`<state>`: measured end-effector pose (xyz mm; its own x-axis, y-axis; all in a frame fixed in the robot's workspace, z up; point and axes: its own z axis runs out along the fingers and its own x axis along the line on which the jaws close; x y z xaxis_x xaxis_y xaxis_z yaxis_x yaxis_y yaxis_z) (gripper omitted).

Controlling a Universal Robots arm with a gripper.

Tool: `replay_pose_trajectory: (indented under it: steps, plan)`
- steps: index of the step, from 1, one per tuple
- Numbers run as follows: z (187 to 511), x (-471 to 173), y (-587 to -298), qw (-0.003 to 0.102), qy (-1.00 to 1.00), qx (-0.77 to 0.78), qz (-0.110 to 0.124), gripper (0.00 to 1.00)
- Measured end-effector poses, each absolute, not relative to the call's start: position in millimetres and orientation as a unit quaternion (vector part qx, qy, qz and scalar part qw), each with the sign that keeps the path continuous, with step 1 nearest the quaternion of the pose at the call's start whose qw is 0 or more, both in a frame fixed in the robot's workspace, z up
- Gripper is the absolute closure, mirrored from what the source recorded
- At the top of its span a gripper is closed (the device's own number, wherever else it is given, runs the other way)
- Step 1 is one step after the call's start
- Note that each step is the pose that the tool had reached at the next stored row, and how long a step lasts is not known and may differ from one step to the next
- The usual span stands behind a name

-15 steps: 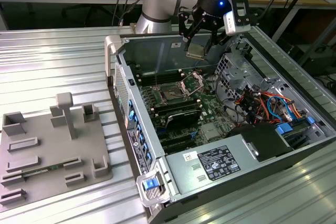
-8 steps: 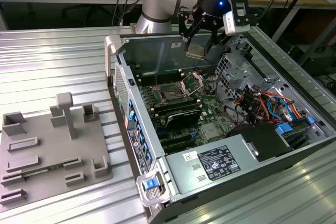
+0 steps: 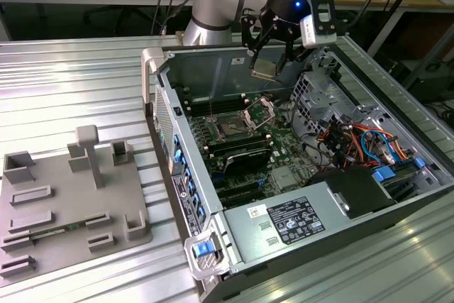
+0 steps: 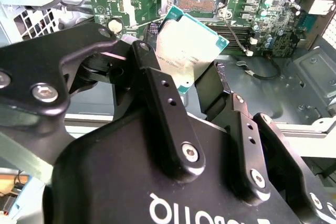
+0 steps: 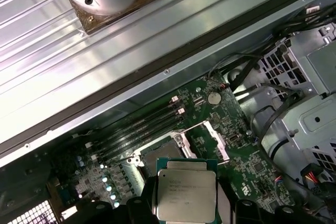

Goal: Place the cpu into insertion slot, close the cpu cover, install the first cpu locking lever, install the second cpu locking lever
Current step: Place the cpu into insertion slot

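1. The black two-fingered pincer [image 3: 268, 58] pinches the cpu [image 5: 186, 195], a thin square plate with a silvery-tan metal face, by two opposite edges. Its fingers [image 4: 157, 93] flank the plate in both wrist views.
2. The cpu hangs in the air at the fingertips and touches nothing else, inside an open grey metal computer case [image 3: 159, 62].
3. Below the pincer and a little to one side lies the insertion slot [image 3: 230, 127], a dark square socket with a thin silver rim on the green circuit board [image 3: 287, 140]. It is bare, so placing is not yet done.
4. Just beside the slot, the cpu cover [image 3: 259, 109], a square silver frame with a cut-out centre, stands tilted up. Closing it is left.
5. The locking levers are too small to make out. With the cover up, both are judged not yet installed.
6. The work looks to be in its first step, with all four steps left to finish.
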<state>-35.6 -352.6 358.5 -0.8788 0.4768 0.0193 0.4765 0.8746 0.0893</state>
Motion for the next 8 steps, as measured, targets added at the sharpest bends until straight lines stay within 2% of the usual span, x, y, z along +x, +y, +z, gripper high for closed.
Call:
replay_pose_trajectory:
  steps: [8]
  plan:
    - [358.4, -35.7, -352.6, 0.002, 0.965, 0.26, 0.046, 0.45]
